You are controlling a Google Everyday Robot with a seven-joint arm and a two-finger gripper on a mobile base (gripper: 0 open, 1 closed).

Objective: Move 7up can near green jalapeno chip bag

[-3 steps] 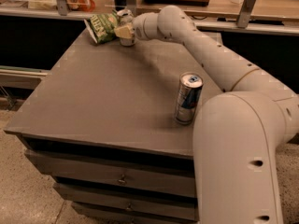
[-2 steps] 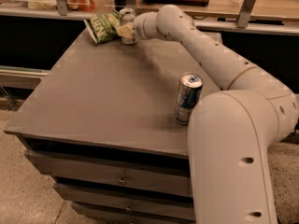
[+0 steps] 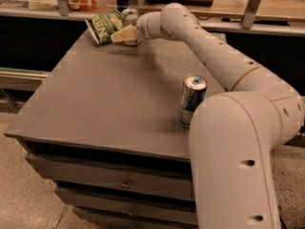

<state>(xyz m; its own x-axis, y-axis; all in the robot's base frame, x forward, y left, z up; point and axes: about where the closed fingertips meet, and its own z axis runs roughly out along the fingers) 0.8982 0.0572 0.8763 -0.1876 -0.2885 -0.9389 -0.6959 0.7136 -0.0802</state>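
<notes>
**Camera view: soda can at the far corner of the table**

The 7up can [image 3: 129, 18] is seen upright at the far edge of the table [image 3: 105, 99], with the open gripper [image 3: 126, 30] at it. One pale finger of the fingers [image 3: 122, 35] is laid across the can's near side; the other is hidden behind it. The green chip bag [image 3: 102, 26] is found just left of the can, touching it or nearly so, with its pale end turned towards the near left. The arm [image 3: 214, 56] is stretched from the lower right across the table. A taller blue-and-silver can [image 3: 191, 101] is stood well apart, near the right front edge. Drawers [image 3: 119, 180] are seen below the table top.
</notes>
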